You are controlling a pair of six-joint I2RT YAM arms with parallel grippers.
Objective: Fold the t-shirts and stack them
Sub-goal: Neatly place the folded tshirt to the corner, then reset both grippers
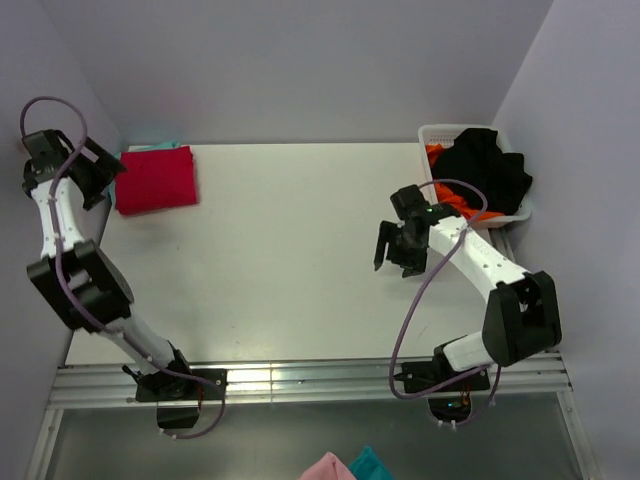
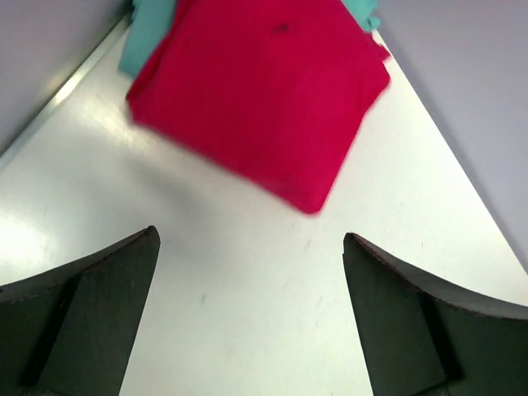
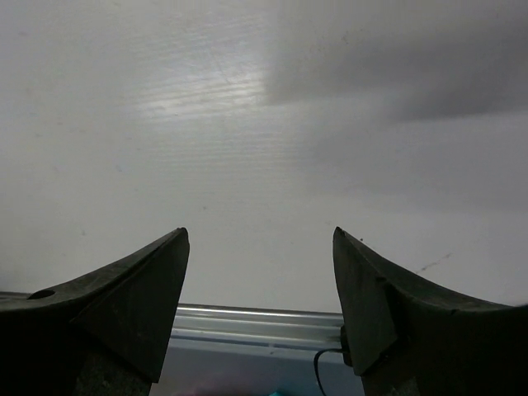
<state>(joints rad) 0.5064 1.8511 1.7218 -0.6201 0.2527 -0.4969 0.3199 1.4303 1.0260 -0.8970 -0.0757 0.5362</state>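
Observation:
A crimson-red t-shirt (image 1: 157,178) lies folded at the table's far left corner, on top of a teal t-shirt (image 1: 152,147) whose edge peeks out behind it. In the left wrist view the red shirt (image 2: 264,91) covers most of the teal one (image 2: 148,33). My left gripper (image 1: 110,178) is open and empty just left of the stack; in the left wrist view it (image 2: 250,235) hovers over bare table just short of the red shirt. My right gripper (image 1: 393,260) is open and empty above the table's right half, and its own view (image 3: 260,231) shows mostly bare table.
A white basket (image 1: 432,133) at the back right holds black (image 1: 485,165) and orange (image 1: 455,200) garments. A metal rail (image 1: 320,380) runs along the near edge. Pink (image 1: 328,468) and teal (image 1: 370,463) cloth lie below the table's front. Walls close in at the left, back and right.

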